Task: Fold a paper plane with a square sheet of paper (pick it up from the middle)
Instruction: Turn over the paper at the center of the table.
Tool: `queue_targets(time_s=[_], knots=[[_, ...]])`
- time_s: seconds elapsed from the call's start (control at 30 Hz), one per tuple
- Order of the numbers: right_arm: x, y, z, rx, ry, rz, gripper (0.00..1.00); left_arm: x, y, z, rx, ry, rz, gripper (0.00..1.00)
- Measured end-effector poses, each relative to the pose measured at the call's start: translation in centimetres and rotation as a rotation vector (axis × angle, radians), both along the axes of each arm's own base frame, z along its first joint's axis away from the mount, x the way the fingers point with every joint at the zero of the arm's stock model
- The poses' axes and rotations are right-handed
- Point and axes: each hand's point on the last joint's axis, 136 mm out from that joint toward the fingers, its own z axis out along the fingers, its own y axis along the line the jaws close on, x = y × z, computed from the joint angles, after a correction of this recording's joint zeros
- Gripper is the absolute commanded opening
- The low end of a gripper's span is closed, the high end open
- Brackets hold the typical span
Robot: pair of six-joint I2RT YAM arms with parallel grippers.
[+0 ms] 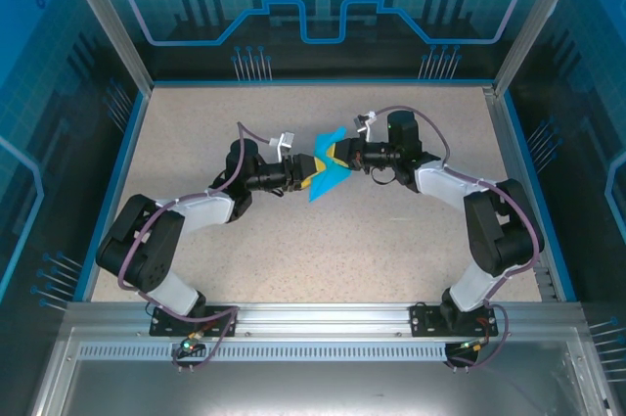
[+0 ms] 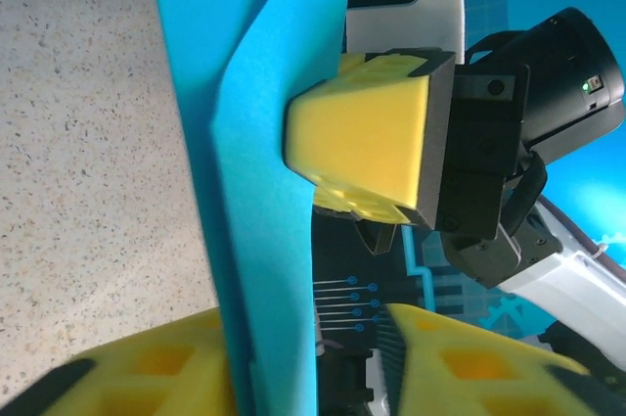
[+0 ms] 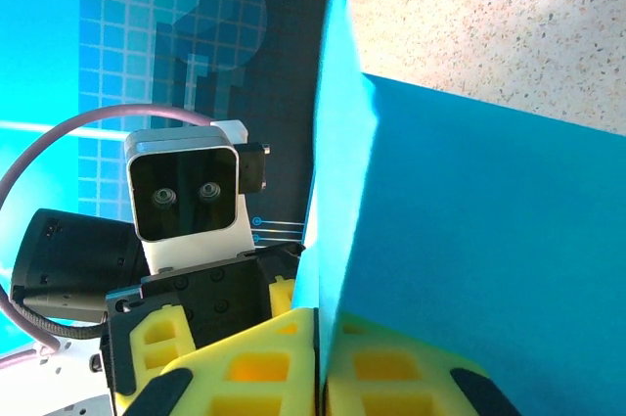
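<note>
Fingers (image 3: pixel 391 377) of the right gripper (image 3: pixel 318 377) were pinched shut on the folded cyan sheet of paper (image 1: pixel 320 187), held above the table (image 1: pixel 293 269) at the top view's centre. On the left gripper (image 2: pixel 298 347) the jaws straddled it, unclamped. Some creases looked made; the dart shape seemed not yet formed.

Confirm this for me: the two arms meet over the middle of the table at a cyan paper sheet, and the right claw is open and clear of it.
Not quite. The right claw is shut on the cyan paper sheet, with its yellow pads pinching the sheet, as the right wrist view shows. The rest of the statement stands.
</note>
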Motion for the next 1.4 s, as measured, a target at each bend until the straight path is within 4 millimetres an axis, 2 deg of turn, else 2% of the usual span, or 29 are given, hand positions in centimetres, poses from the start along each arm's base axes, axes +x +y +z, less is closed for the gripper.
queue_targets(time_s=[0.2,0.3,0.37,0.43,0.53,0.63,0.73,0.83,0.97,1.03,1.23,1.4], knots=[[-0.2,-0.1,0.2,-0.001,-0.001,0.004,0.16,0.2,0.1,-0.2,0.005,-0.003,0.017,0.14],[-0.3,-0.2,-0.1,-0.012,0.011,0.004,0.32,0.2,0.2,-0.8,0.026,0.008,0.024,0.09],[-0.5,-0.6,-0.6,-0.038,0.027,-0.006,0.45,0.2,0.3,-1.6,0.053,0.019,0.024,0.09],[-0.6,-1.5,-0.9,-0.076,0.036,-0.03,0.58,0.2,0.5,-2.6,0.095,0.037,0.028,0.09],[-0.5,-3.7,-0.9,-0.162,0.019,-0.1,0.72,0.4,0.8,-3.8,0.182,0.048,0.039,0.1],[-0.6,-6.0,-0.8,-0.275,-0.02,-0.179,0.85,0.8,1.3,-4.0,0.282,0.029,0.055,0.1],[-1.0,-8.0,-0.7,-0.387,-0.058,-0.245,0.93,1.3,1.5,-3.7,0.426,-0.014,0.074,0.11],[-1.2,-9.7,-0.9,-0.481,-0.089,-0.303,0.98,1.9,1.5,-3.0,0.642,-0.082,0.114,0.12],[-1.3,-11.5,-1.8,-0.575,-0.094,-0.363,0.99,2.7,2.1,-2.8,0.966,-0.159,0.189,0.11],[-1.4,-12.3,-2.7,-0.617,-0.081,-0.384,0.99,3.1,3.5,-3.9,1.148,-0.159,0.234,0.11],[-2.1,-14.1,-5.0,-0.709,-0.026,-0.429,0.99,3.3,9.7,-8.4,1.633,-0.063,0.295,0.12],[-2.1,-15.6,-5.9,-0.737,0.01,-0.471,0.99,2.9,11.8,-10.9,1.837,-0.004,0.279,0.14]])
